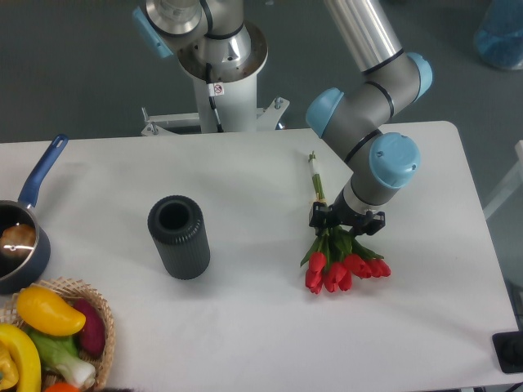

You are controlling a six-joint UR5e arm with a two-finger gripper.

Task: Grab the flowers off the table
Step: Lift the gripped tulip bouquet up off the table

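The flowers (pixel 343 268) are a small bunch of red tulips with green leaves, lying on the white table (pixel 245 327) right of centre. The red heads point toward the near edge and the thin green stems (pixel 315 175) run toward the back. My gripper (pixel 346 222) is straight above the bunch, at the leaves just behind the heads, with its fingers down on either side of the stems. The wrist hides the fingertips, so I cannot tell whether they press on the stems. The bunch lies flat on the table.
A black ribbed cylindrical vase (pixel 178 236) stands upright left of the flowers. A blue-handled pot (pixel 20 233) sits at the left edge. A wicker basket (pixel 102 335) with yellow, purple and green vegetables is at the near left corner. The arm's base (pixel 216 65) is behind the table.
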